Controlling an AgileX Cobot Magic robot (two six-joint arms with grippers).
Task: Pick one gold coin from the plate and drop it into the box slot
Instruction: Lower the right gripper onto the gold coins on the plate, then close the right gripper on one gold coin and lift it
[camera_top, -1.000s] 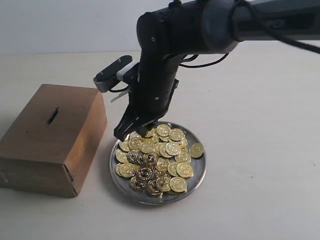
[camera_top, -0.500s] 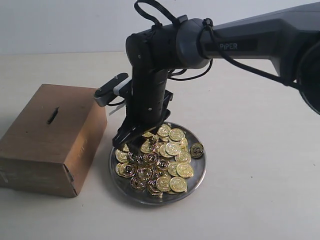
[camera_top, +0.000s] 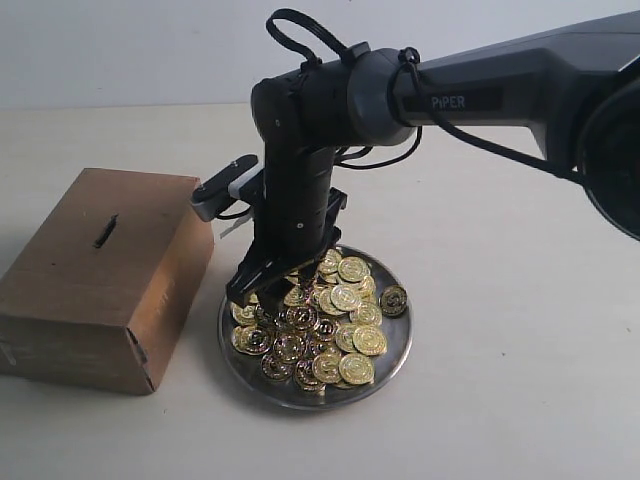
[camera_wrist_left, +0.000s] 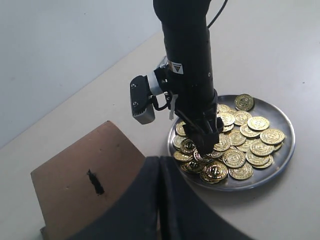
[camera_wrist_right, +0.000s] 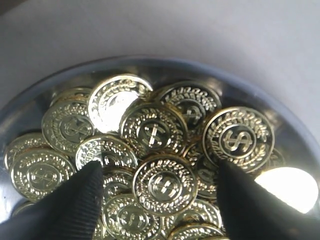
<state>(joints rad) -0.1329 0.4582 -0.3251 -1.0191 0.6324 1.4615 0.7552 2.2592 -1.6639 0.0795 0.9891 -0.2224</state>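
The silver plate (camera_top: 396, 345) holds a heap of gold coins (camera_top: 330, 325) and stands just right of the brown box (camera_top: 100, 290). The box slot (camera_top: 105, 231) is a dark slit in its top face. My right gripper (camera_top: 268, 297) reaches across and points down into the left side of the heap. In the right wrist view it (camera_wrist_right: 159, 172) is open, with its black fingertips (camera_wrist_right: 80, 197) down among the coins on either side of one gold coin (camera_wrist_right: 165, 184). My left gripper (camera_wrist_left: 160, 200) is shut and empty, held up off to the side, clear of the box (camera_wrist_left: 75, 175).
Pale tabletop surrounds the box and plate. A grey camera module (camera_top: 225, 185) juts from the right wrist toward the box. The plate's rim (camera_wrist_right: 165, 65) curves behind the coins in the right wrist view. A pale wall runs along the back.
The right gripper has come down from just above the heap's far-left edge into the coins, and the arm has swung lower. Box and plate have not moved.
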